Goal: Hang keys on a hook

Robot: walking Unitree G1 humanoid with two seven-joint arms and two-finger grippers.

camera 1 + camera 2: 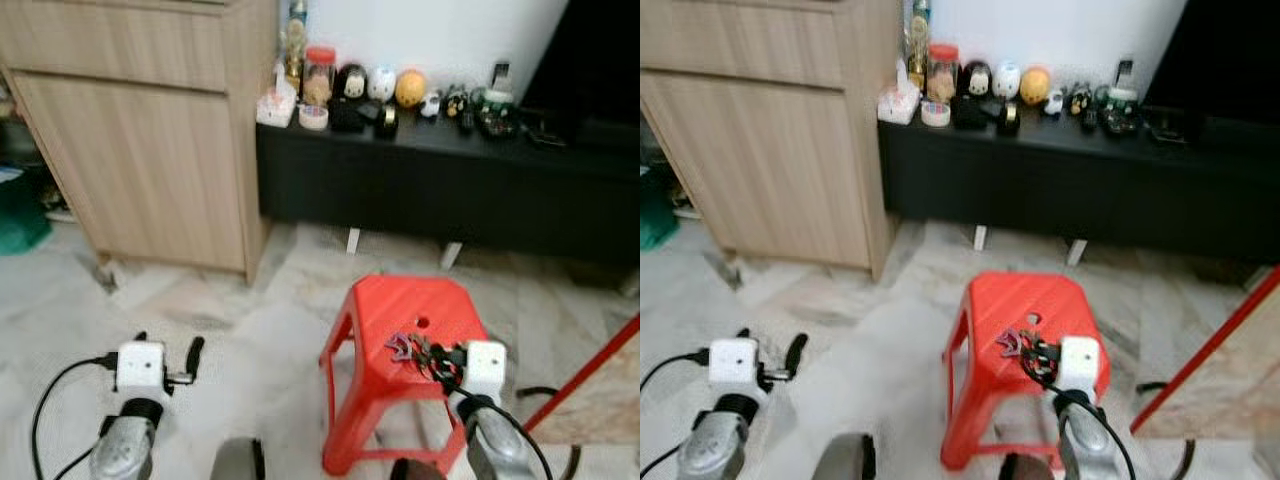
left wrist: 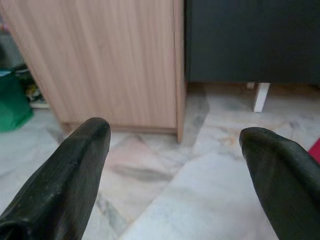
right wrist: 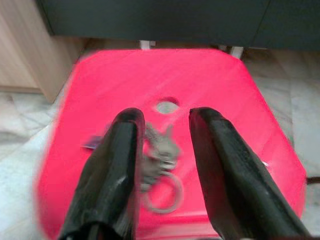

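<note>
A bunch of keys (image 3: 159,150) with a metal ring lies on the seat of a red plastic stool (image 1: 400,305), near the seat's small round hole. My right gripper (image 3: 165,117) hangs low over the seat, open, with one black finger on each side of the keys. In the left eye view the keys (image 1: 410,350) show just ahead of that gripper (image 1: 440,362). My left gripper (image 1: 168,347) is held low over the marble floor to the stool's left. It is open and holds nothing; its fingers (image 2: 85,150) are spread wide.
A light wooden cabinet (image 1: 140,150) stands at the back left. A low black console (image 1: 450,190) with jars and small figurines (image 1: 380,85) runs along the wall behind the stool. A red pole (image 1: 585,375) slants at the right. A green bin (image 1: 20,215) sits far left.
</note>
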